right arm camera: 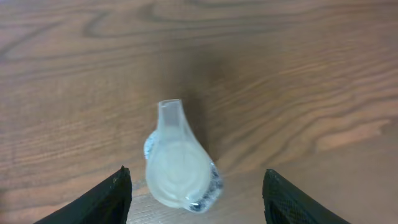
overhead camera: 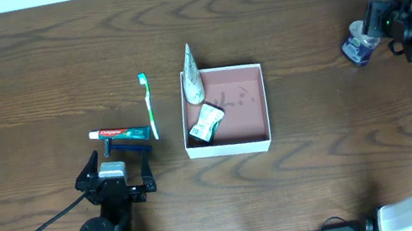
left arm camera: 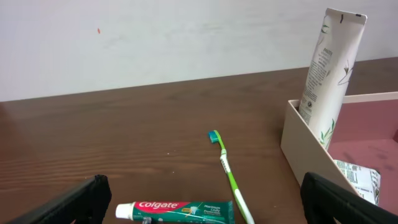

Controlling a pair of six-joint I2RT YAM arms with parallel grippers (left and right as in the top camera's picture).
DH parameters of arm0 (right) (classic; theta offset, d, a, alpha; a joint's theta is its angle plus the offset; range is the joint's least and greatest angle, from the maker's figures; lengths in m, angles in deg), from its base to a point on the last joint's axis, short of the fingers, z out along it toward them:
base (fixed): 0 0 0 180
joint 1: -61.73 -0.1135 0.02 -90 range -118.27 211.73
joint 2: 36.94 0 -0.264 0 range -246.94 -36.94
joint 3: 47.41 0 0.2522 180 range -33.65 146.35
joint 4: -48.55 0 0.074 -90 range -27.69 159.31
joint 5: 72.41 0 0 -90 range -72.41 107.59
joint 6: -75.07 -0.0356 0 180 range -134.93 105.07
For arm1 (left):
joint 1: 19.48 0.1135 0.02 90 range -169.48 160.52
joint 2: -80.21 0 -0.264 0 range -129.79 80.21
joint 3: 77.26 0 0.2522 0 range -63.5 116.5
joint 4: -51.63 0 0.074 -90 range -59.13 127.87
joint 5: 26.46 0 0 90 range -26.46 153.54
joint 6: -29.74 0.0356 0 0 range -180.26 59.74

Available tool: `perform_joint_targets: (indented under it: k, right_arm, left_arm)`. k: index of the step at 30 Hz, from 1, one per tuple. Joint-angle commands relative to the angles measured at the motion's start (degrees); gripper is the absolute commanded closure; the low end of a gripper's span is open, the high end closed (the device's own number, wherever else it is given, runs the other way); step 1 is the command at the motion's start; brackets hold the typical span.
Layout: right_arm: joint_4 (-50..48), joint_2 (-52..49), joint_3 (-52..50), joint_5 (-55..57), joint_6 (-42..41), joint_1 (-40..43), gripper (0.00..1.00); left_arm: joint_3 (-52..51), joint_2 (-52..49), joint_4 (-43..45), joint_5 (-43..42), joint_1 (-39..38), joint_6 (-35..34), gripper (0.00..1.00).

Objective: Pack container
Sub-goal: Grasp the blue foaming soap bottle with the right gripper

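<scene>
My right gripper (right arm camera: 196,180) gapes either side of a small clear bottle (right arm camera: 177,171), not gripping; my left gripper (left arm camera: 204,182) hangs wide above the toothpaste (left arm camera: 177,210). A toothbrush (left arm camera: 230,177) lies between toothpaste and container (overhead camera: 231,148) (mid-table, tube (left arm camera: 329,68) and sachet (overhead camera: 207,122) inside)

Surface: we see dark brown wood grain (overhead camera: 27,62).
Middle: the container (overhead camera: 229,148) sits flat on it.
Left of it: a green-and-white toothbrush (overhead camera: 149,108), with a Colgate toothpaste tube (overhead camera: 118,133) just beside its handle end.
Beside the tube: a blue object (overhead camera: 128,147) we cannot identify.
Far right: a small clear bottle (overhead camera: 358,47), well apart.
</scene>
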Motion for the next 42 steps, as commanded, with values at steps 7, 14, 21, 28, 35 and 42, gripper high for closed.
perform_joint_targets:
  k: [7,14,21,28,35,42]
  right_arm:
    - [-1.55,-4.09,-0.02,-3.17,5.25,0.70,0.38]
    - [-4.17,-5.84,-0.02,-3.21,5.81,0.68,0.43]
    - [-6.80,-7.76,-0.02,-3.63,5.90,0.68,0.47]
    - [-7.74,-9.20,-0.02,-4.44,5.88,0.68,0.62]
    - [-7.89,-9.07,0.00,-4.94,5.66,0.68,0.75]
    - [-7.69,-6.56,0.79,-7.45,4.11,0.57,0.80]
  left_arm:
    - [-1.57,0.04,-0.98,-0.63,0.28,0.74,0.02]
    - [-1.57,0.04,-0.98,-0.63,0.28,0.74,0.02]
    - [-1.57,0.04,-0.98,-0.63,0.28,0.72,0.02]
    - [-1.57,0.04,-0.98,-0.63,0.28,0.72,0.02]
    - [-1.57,0.04,-0.98,-0.63,0.28,0.74,0.02]
    - [-1.57,0.04,-0.98,-0.63,0.28,0.74,0.02]
